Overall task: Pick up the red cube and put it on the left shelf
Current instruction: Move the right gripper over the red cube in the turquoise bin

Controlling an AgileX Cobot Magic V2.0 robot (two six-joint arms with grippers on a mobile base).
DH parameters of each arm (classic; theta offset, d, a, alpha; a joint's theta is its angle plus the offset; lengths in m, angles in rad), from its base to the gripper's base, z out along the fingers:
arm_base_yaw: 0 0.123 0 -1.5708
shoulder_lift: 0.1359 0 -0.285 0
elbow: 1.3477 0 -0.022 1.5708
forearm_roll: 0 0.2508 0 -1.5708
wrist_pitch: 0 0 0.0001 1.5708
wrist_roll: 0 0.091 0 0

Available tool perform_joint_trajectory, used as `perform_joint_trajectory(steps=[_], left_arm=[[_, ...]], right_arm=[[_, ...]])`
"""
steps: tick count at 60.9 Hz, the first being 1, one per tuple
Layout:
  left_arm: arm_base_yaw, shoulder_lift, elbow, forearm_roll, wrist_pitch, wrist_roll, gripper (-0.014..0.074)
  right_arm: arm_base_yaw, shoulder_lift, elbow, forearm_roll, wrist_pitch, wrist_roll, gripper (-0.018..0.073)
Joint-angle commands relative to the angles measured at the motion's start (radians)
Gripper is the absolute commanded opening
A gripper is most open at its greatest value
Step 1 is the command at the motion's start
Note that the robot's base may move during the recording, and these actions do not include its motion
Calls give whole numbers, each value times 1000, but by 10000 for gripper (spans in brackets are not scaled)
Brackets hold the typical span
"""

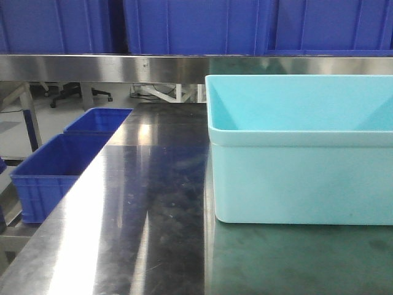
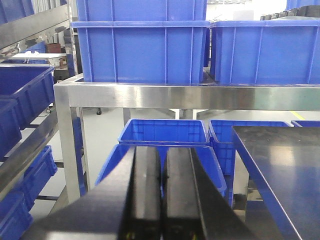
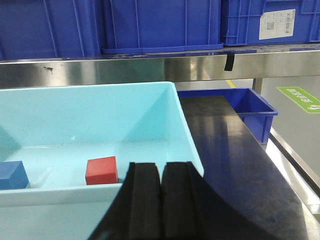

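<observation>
A shiny steel table (image 1: 141, 203) filled the front view, scuffed and streaked with glare. A turquoise tub (image 1: 295, 184) stood on it toward three o'clock. Behind, at twelve o'clock, ran the flat rail of the shelf (image 2: 150, 96), carrying blue crates (image 2: 145, 50), with more crates lower down over a pale floor (image 2: 107, 130). A chair base (image 1: 67, 92) showed beyond the table at ten o'clock.

The red cube (image 3: 101, 170) lay on the tub's floor near the front wall, at nine o'clock from the right gripper (image 3: 160, 167). A blue cube (image 3: 12, 175) sat further out at nine o'clock, apart from it and cut off by the frame edge.

The right gripper's fingers were pressed together on nothing, just above the tub's near rim. The left gripper (image 2: 163, 152) was likewise closed and empty, facing the shelf.

The tub's wall hid both cubes in the front view. A crate label (image 3: 276, 24) was too small to read.
</observation>
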Motion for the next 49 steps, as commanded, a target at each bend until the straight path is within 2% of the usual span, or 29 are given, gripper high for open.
perform_joint_trajectory(steps=[1,49], left_arm=[[-4,-16,25,0,-83,0,102],[-4,-16,25,0,-83,0,102]], right_arm=[[-7,-22,-16,-1,-88,-4,58],[-7,-22,-16,-1,-95,-4,58]])
